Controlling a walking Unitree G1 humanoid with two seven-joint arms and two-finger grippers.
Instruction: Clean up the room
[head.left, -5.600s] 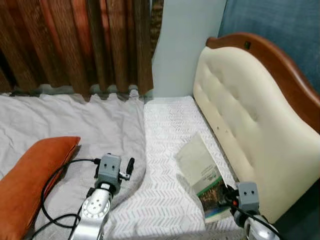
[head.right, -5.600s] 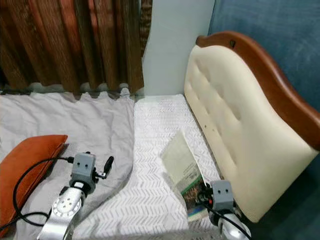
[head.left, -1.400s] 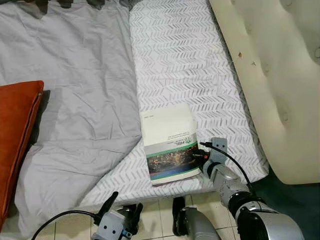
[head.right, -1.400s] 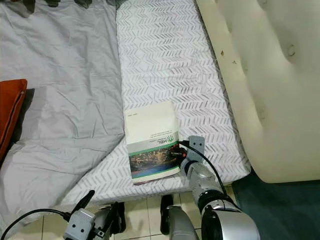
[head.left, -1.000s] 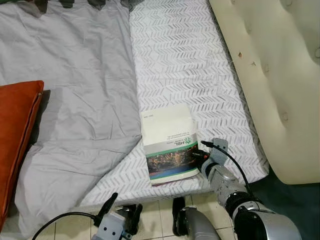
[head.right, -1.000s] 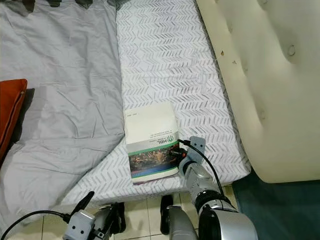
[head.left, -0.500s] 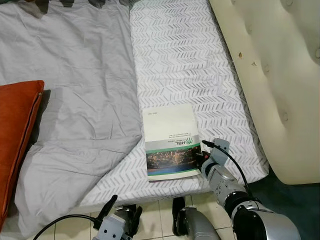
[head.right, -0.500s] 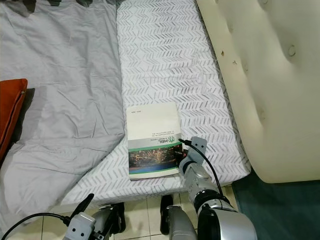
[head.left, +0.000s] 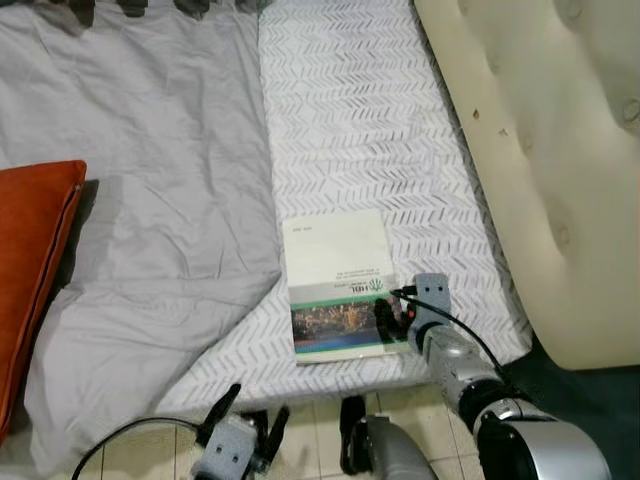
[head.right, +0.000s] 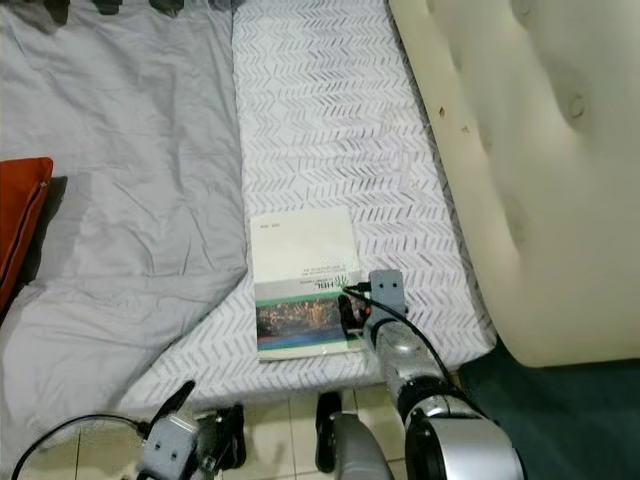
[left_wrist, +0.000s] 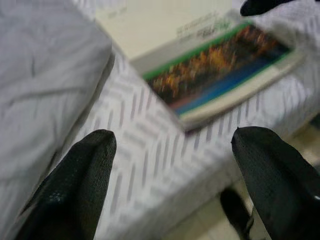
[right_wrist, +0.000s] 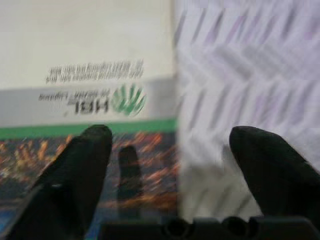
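Bedding fills the scene: a bed with a white sheet in a grey chevron print, lying against a cream tufted headboard.

Right end effector sits at the lower corner of a book, on the side nearer the headboard. In the right wrist view its two black fingers are spread wide apart, one over the book's cover and the other over the sheet just beside the book's edge, so the edge lies between them; nothing is gripped. The tips do not touch the cover.

Left end effector hangs low, beyond the bed's foot edge and over a tiled floor, away from the book on the side far from the headboard. In the left wrist view its fingers are also wide apart and empty, with the book and the mattress edge ahead of them.

That book lies flat on the chevron sheet near the bed's foot edge, its cover cream with a green band and a city photo below it. Beside the book, away from the headboard, a wrinkled grey blanket covers the bed, its edge touching or nearly touching the book's side. Farther still lies an orange cushion on the blanket, well apart from the book.
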